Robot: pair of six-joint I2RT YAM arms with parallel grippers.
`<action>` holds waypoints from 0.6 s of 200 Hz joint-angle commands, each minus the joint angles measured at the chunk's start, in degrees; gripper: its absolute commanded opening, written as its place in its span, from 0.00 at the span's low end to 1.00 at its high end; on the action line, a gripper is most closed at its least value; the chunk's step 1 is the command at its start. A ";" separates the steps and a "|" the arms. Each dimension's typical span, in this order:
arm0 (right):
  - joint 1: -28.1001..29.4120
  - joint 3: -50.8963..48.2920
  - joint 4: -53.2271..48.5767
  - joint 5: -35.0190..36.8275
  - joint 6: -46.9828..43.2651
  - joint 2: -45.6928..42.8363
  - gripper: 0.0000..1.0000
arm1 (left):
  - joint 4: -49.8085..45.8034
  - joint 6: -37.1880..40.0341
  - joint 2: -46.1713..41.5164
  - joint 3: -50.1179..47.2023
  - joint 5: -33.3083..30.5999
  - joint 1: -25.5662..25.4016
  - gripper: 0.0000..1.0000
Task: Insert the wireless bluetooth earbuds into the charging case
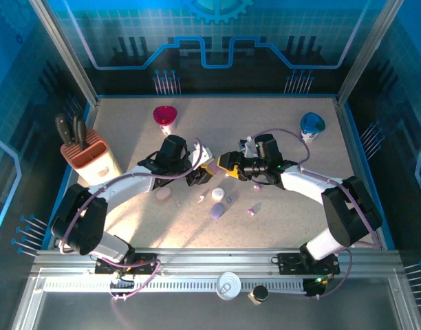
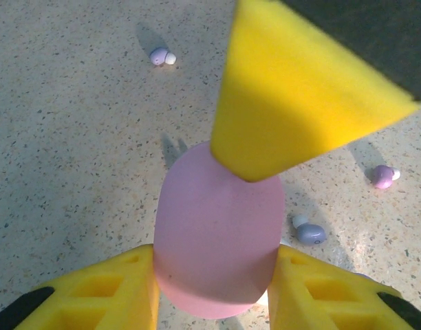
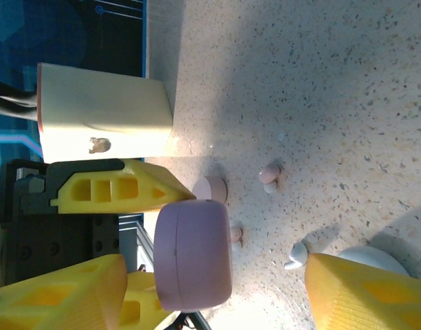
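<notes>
Clamped in our left gripper (image 2: 214, 282), the pink charging case (image 2: 217, 220) looks closed; our right gripper (image 3: 217, 271) straddles its far end, jaws apart; we should pinch that end squarely, prying gently; earbuds (image 2: 162, 56) lie scattered around the case.

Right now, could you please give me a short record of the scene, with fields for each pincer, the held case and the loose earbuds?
left pincer: shut on pink case
right pincer: open, one finger on either side of the pink case
earbuds: several loose on the table around the held case
other cases: white case and purple case, both lying on the table
left edge: knife block
</notes>
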 commanded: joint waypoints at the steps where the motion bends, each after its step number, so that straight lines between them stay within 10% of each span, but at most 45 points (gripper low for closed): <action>1: -0.51 1.15 3.07 -2.10 1.91 1.28 0.60 | -0.76 1.86 -1.79 -0.32 3.19 -0.46 0.39; 120: -0.60 -0.30 6.02 -5.31 1.72 -0.44 0.10 | 5.23 -0.44 -2.43 -2.85 3.08 -0.93 0.47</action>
